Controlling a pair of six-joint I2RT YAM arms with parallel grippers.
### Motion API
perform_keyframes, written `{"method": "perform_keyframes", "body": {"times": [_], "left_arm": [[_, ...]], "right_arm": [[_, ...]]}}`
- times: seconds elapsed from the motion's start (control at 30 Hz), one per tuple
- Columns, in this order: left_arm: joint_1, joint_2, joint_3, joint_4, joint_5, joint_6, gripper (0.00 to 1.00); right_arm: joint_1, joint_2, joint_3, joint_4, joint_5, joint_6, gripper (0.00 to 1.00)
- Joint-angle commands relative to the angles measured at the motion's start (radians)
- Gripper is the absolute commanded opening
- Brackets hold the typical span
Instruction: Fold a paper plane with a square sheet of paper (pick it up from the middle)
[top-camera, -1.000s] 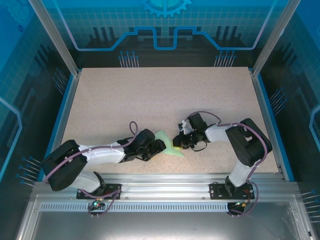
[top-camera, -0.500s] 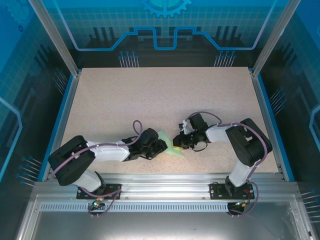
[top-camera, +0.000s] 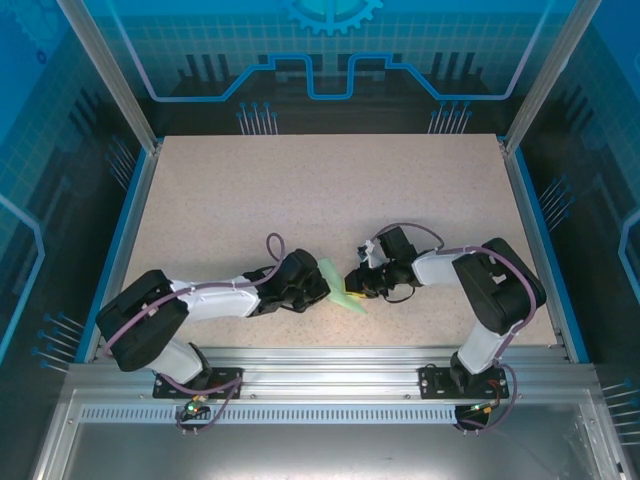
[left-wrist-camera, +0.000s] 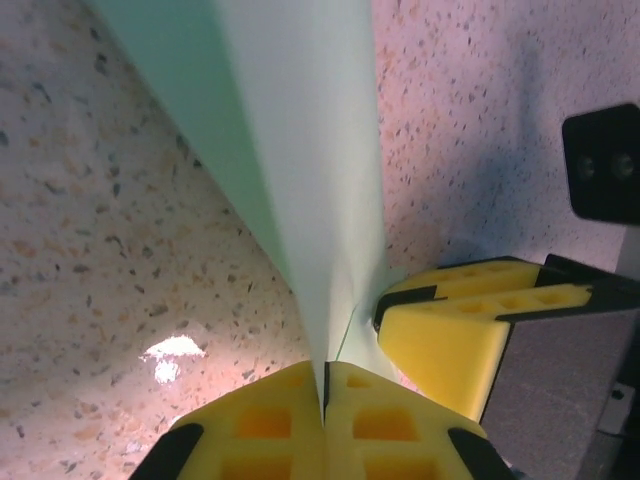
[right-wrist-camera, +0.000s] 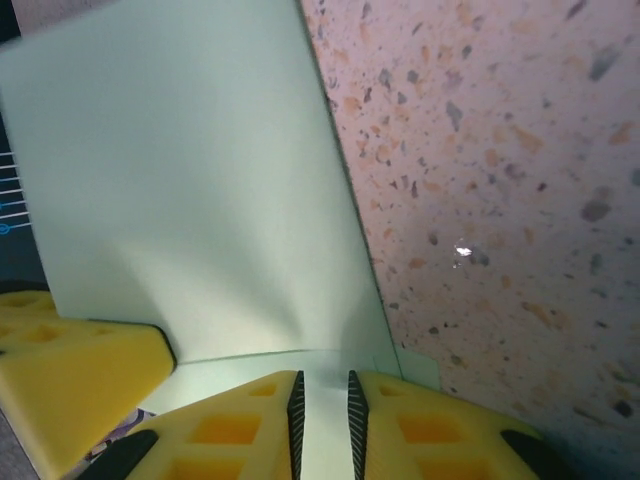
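Speckled beige desk (top-camera: 300, 190) carries the creased sheet of paper (top-camera: 336, 278) near its 6 o'clock edge, raised between both arms. At the paper's 9 o'clock the left hand (left-wrist-camera: 324, 400) is clenched on its fold. At 3 o'clock the right hand (right-wrist-camera: 323, 410) has its fingers barely parted around the paper; I cannot tell whether it grips.

Speckled table (top-camera: 300, 190), blue glass walls (top-camera: 330, 60)

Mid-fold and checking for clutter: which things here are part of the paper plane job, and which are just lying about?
Job:
partly folded mint-green paper
left gripper, pinched shut on it
right gripper, fingers at its edge

Not the job:
speckled table
aluminium frame
blue backdrop
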Motion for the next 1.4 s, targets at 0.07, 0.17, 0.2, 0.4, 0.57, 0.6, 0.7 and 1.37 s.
{"method": "perform_keyframes", "body": {"times": [0.07, 0.17, 0.2, 0.4, 0.57, 0.6, 0.7, 1.37], "left_arm": [[0.041, 0.001, 0.045, -0.074, 0.039, 0.055, 0.00], [0.059, 0.006, 0.070, -0.108, 0.066, 0.084, 0.00], [0.063, 0.011, 0.079, -0.120, 0.076, 0.095, 0.00], [0.073, 0.048, 0.126, -0.153, 0.124, 0.124, 0.00], [0.081, 0.084, 0.154, -0.163, 0.163, 0.138, 0.00], [0.084, 0.090, 0.159, -0.167, 0.170, 0.141, 0.00], [0.090, 0.099, 0.170, -0.171, 0.183, 0.149, 0.00], [0.129, 0.103, 0.197, -0.196, 0.234, 0.200, 0.00]], "right_arm": [[-0.007, -0.063, -0.014, -0.011, 0.048, -0.023, 0.25], [-0.001, -0.118, -0.012, -0.047, 0.081, -0.049, 0.29], [0.004, -0.140, -0.012, -0.067, 0.100, -0.065, 0.30], [0.064, -0.305, -0.043, -0.146, 0.249, -0.199, 0.42], [0.170, -0.417, -0.076, -0.155, 0.420, -0.287, 0.47], [0.200, -0.435, -0.091, -0.140, 0.482, -0.304, 0.47], [0.280, -0.484, -0.146, -0.067, 0.578, -0.372, 0.47], [0.572, -0.261, -0.059, -0.002, 1.004, -0.840, 0.45]]}}
